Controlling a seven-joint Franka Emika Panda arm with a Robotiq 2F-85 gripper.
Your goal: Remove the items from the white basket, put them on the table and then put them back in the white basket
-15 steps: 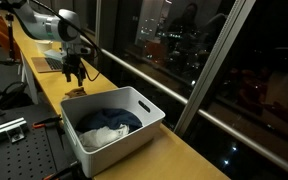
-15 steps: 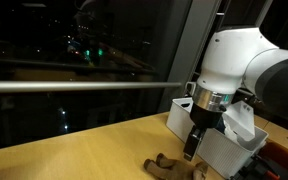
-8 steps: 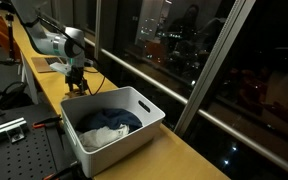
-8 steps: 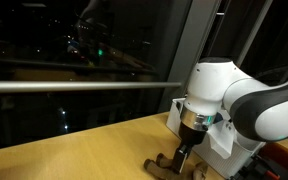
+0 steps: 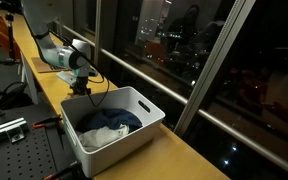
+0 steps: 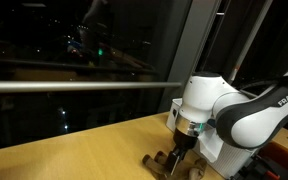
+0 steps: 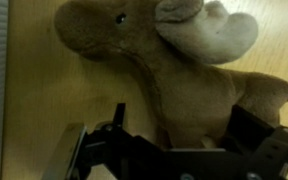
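Observation:
A brown plush moose (image 7: 174,60) lies on the wooden table (image 5: 184,155) next to the white basket (image 5: 124,147). My gripper (image 7: 184,130) is low over it, open, with one finger on each side of its body. In both exterior views the gripper (image 5: 81,86) (image 6: 179,155) is down at the table next to the basket, and the moose (image 6: 174,164) shows under it. The basket holds a dark blue cloth (image 5: 121,119) and a white cloth (image 5: 102,136). In an exterior view only a corner of the basket (image 6: 174,108) shows behind the arm.
A dark window with a metal rail (image 5: 154,76) runs along the table's far edge. A thick window post (image 5: 216,70) stands near the basket. A perforated metal bench (image 5: 14,148) lies below the table's near side. Flat items (image 5: 52,63) lie further down the table.
The arm has come down from above the moose until the open fingers straddle it at the table. The moose and the basket have not moved.

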